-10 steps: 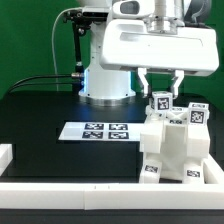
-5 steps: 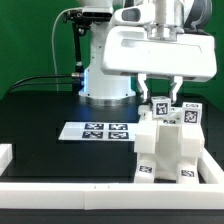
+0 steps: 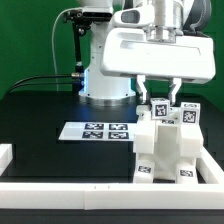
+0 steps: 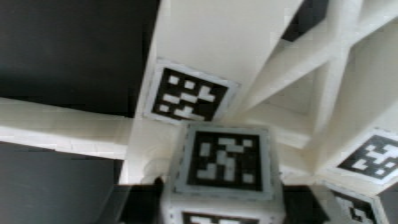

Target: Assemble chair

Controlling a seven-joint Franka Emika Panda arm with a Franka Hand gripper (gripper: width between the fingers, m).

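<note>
Gripper point(image 3: 160, 97) fingers clamp a tagged leg point(image 3: 160, 108) atop the chair point(image 3: 170, 150). Chair stands at the table's point(image 3: 40, 115) front edge rail point(image 3: 60, 184).

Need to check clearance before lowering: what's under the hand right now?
Directly under the hand sits the chair, a white tagged piece between the fingers. Whether the fingers press on it can't be told. The table under the chair is covered from view.

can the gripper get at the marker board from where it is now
Probably yes, though not straight down. The gripper sits over the chair, its fingers around a tagged piece on top. The marker board lies uncovered on the table, toward the exterior view's left.
</note>
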